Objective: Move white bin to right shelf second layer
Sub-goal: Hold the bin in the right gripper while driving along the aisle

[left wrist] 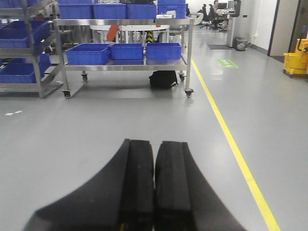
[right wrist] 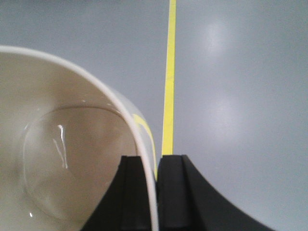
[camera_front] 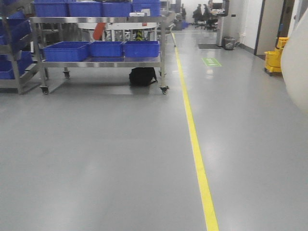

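1. Transport is judged underway: the white bin (right wrist: 62, 159) is held above the floor (right wrist: 240, 96), its wall pinched between the right gripper's (right wrist: 156, 163) jaws for carrying.
2. The left gripper (left wrist: 154, 159) is seen closed on nothing, unneeded here.
3. The right shelf is not in view.

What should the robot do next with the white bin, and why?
Probably turn the base to find the roller shelf. The right gripper pinches the rim of the white bin, but the front view shows a steel cart of blue crates and floor, not that shelf.
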